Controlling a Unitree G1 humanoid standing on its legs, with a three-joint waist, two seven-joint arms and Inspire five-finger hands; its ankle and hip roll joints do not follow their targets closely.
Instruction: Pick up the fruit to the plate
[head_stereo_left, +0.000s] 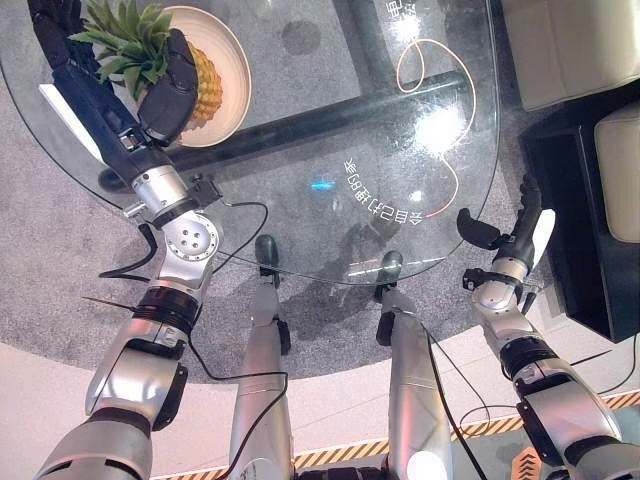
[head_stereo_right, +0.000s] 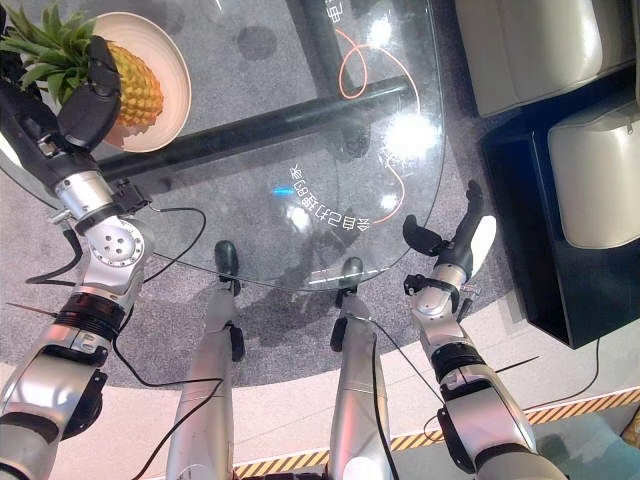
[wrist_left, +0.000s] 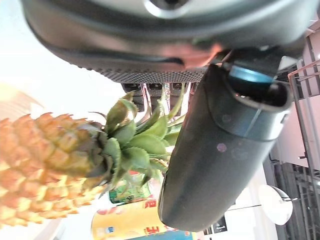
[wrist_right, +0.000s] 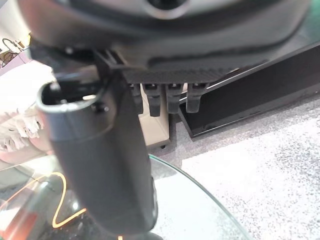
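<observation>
A pineapple (head_stereo_left: 207, 80) stands upright on a cream plate (head_stereo_left: 238, 62) at the far left of the glass table (head_stereo_left: 330, 150). My left hand (head_stereo_left: 100, 105) reaches over it from the near side. Its thumb (head_stereo_left: 170, 85) hovers by the green crown (head_stereo_left: 125, 40), and its fingers stretch straight past the leaves on the other side. In the left wrist view the thumb (wrist_left: 215, 150) stands beside the crown (wrist_left: 135, 145), with the fingers uncurled. My right hand (head_stereo_left: 520, 235) hangs open off the table's near right edge, holding nothing.
A dark bar (head_stereo_left: 330, 110) runs under the glass, and a thin orange cable (head_stereo_left: 430, 60) loops at the far right. Beige cushions (head_stereo_left: 570, 45) and a black low unit (head_stereo_left: 570, 200) stand to the right. A yellow can (wrist_left: 130, 225) shows beyond the pineapple.
</observation>
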